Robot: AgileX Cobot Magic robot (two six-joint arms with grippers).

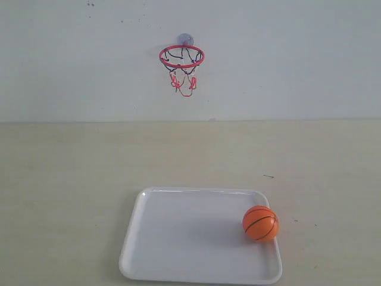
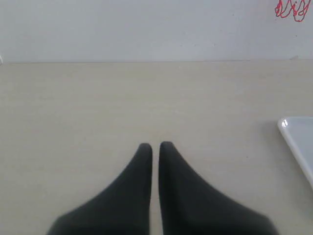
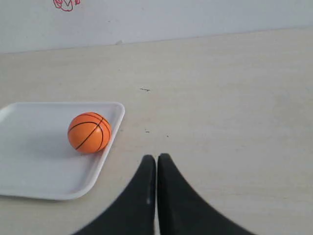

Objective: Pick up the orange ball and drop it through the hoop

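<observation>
Pale bench (image 1: pixel 71 179), white wall (image 1: pixel 297 59): your orange ball (image 1: pixel 260 223) sits in the white tray (image 1: pixel 178 238) at its 3 o'clock edge, hoop (image 1: pixel 181 56) up at 12. Your left fingers (image 2: pixel 142 166) and right fingers (image 3: pixel 146 176): clenched, empty.

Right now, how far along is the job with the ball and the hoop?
Nothing looks done yet: the orange ball lies in the white tray, by its right rim, and the hoop is empty. Nothing is in hand: the left gripper and right gripper are shut and hold nothing. Grasping, lifting and dropping all remain.
</observation>
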